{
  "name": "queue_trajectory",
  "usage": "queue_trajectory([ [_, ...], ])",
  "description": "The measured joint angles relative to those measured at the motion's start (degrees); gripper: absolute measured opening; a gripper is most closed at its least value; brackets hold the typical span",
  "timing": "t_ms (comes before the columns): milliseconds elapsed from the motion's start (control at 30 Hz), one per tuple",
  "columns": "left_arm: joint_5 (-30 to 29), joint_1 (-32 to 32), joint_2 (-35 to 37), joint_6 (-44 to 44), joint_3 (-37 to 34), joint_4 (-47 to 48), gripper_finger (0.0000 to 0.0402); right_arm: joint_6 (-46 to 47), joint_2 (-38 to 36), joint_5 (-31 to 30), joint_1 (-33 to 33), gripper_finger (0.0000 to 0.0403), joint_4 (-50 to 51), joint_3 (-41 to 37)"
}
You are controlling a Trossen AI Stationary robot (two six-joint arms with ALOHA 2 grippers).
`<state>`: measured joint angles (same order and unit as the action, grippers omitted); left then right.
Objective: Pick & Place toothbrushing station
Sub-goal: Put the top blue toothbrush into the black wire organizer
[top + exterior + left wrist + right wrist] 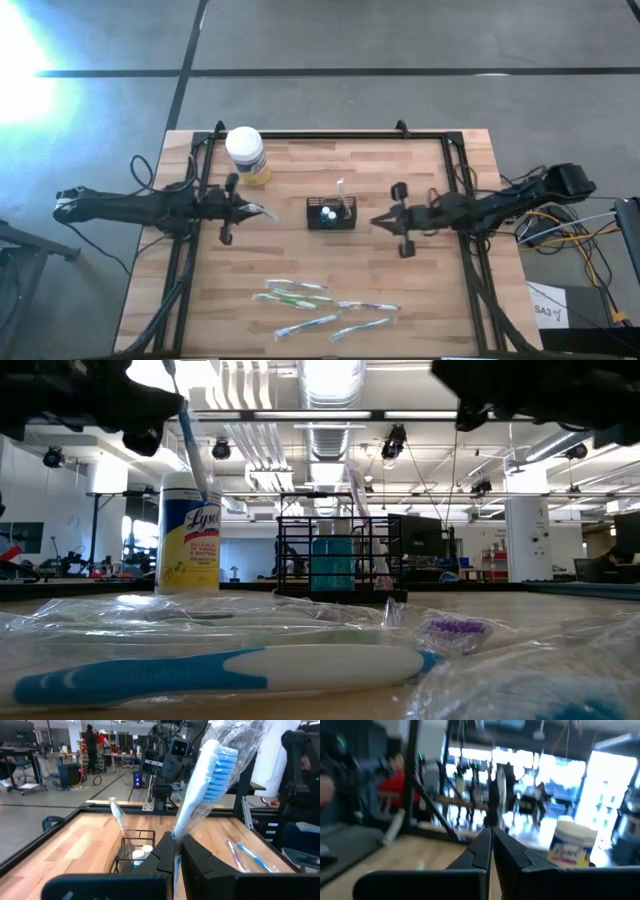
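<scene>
The toothbrushing station, a small black wire-mesh caddy (331, 214), stands at the table's middle. It holds an upright wrapped toothbrush and white-capped items, and also shows in the low view (335, 560) and the left wrist view (131, 851). My left gripper (258, 211) is left of the caddy, above the table, shut on a blue-and-white toothbrush in clear wrap (205, 775). My right gripper (376, 222) is right of the caddy, shut and empty; it also shows in its own wrist view (491, 836). My left gripper pinches the wrapped toothbrush's handle (176, 836) between its two fingers. The fingers come about level from the table's left side and lie across the brush. The bristle end (220, 767) points up above the fingers, lifted clear of the table.
A white-lidded jar with a yellow label (247, 154) stands at the far left, behind my left gripper. Several wrapped toothbrushes (320, 305) lie near the table's front edge. A black frame (330, 134) runs round the tabletop.
</scene>
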<state>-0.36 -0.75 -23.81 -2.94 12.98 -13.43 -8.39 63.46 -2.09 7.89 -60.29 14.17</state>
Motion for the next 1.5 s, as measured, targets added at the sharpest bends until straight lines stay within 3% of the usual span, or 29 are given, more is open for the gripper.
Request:
queue_trajectory([
  [100,0.01,0.0,2.43,0.06,-1.74,0.2,0.0011,2.05,-3.26,-0.53,-0.01,0.001,-4.26,-4.19],
  [267,0.01,0.02,5.42,0.94,-4.3,0.58,0.0012,3.59,-7.21,-8.25,-0.07,0.0008,-3.15,-8.15],
  [733,0.01,0.02,12.15,1.25,-5.77,7.51,0.0011,3.27,-15.37,-8.46,-0.01,0.0008,-3.96,-13.43],
  [1000,-3.92,0.07,13.74,-2.03,-4.29,9.28,0.0011,1.97,-16.63,-10.15,-0.03,0.0008,-4.02,-13.5],
  [1233,-7.81,0.77,8.17,-0.18,1.16,6.68,0.0011,0.42,-16.55,-11.58,-0.03,0.0008,-3.95,-13.5],
  [1500,-3.99,3.83,-7.8,4.19,7.67,-4.51,0.0011,0.27,-16.57,-11.58,-0.03,0.0008,-4.24,-13.5],
])
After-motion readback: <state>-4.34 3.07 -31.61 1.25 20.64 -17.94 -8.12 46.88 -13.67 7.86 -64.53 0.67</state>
